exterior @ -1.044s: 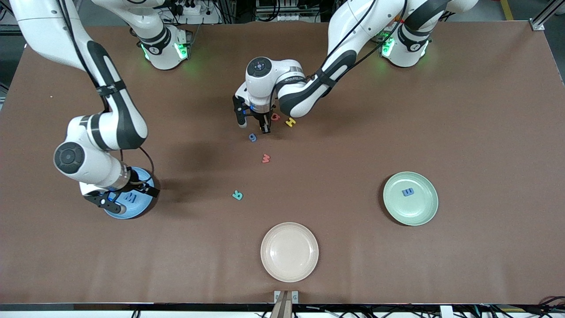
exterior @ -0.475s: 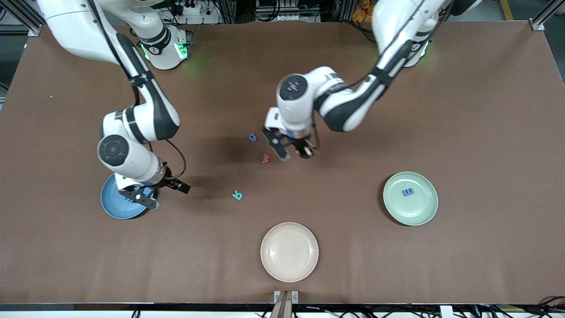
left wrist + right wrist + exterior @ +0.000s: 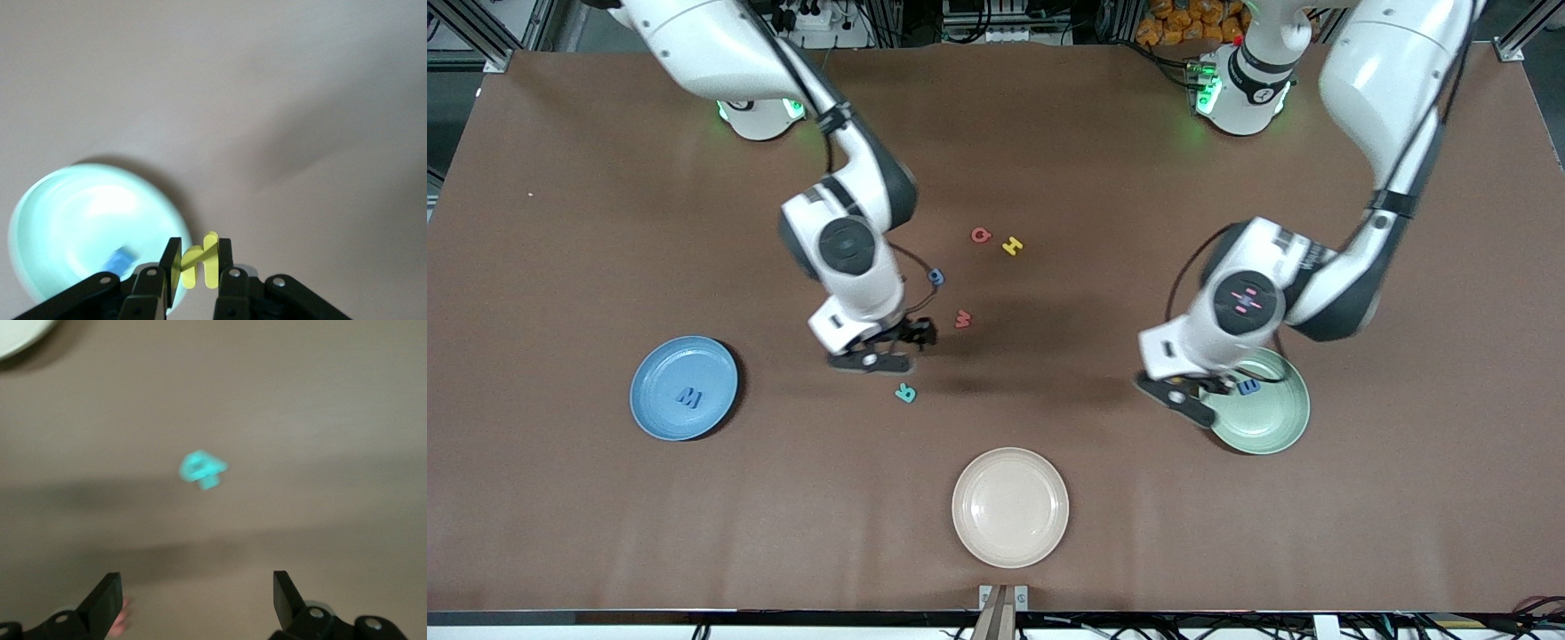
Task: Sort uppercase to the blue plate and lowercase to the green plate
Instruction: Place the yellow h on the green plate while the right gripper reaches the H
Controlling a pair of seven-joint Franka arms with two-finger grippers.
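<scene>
Eight letters (image 3: 963, 318) (three plates (image 3: 1010, 508))

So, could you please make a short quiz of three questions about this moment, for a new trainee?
1. True or false: the right gripper is shut on the teal R.
2. Which letter lies in the blue plate? A) blue W B) red Q C) yellow H
3. Fill in: the left gripper, over the green plate, is shut on a ___ foam letter.

Key: 1 false, it is open above the R; 2 A; 3 yellow.
</scene>
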